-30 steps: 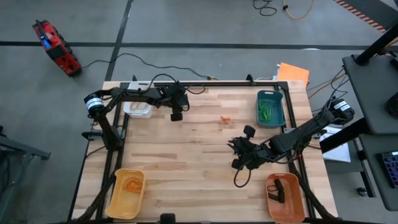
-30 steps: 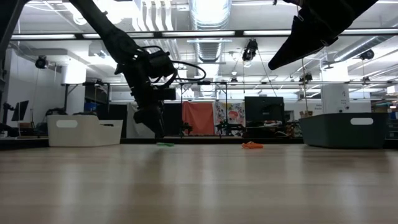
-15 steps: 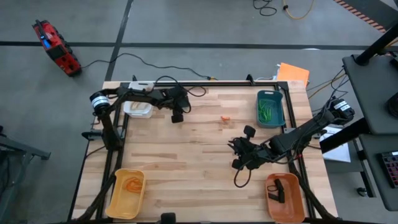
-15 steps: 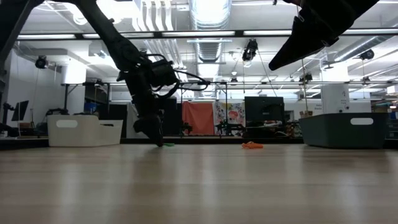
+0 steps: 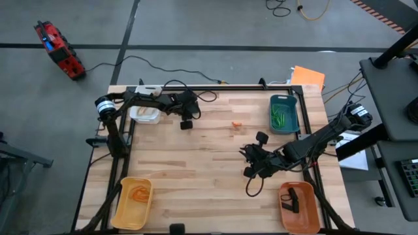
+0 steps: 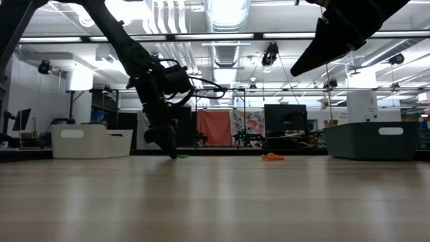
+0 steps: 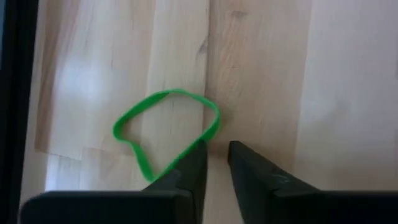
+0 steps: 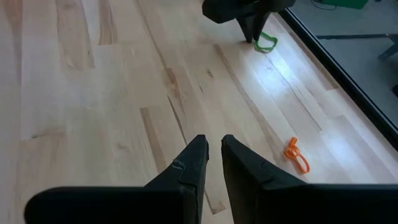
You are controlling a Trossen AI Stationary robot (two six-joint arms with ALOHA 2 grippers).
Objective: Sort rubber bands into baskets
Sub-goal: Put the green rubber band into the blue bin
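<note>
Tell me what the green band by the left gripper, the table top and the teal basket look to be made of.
Green rubber band: likely rubber; a thin, limp, matte loop lying bent out of round.
Table top: wood, seemingly jointed planks; pale strips with grain and seams, a light sheen.
Teal basket: probably moulded plastic; smooth, uniform colour, rounded corners.

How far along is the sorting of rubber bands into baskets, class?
Done: green bands lie in the teal basket, orange ones in the yellow basket, black ones in the orange basket. In hand: the left claw is at a green band on the table. Left: that band and an orange band. The right claw waits mid-table.
</note>
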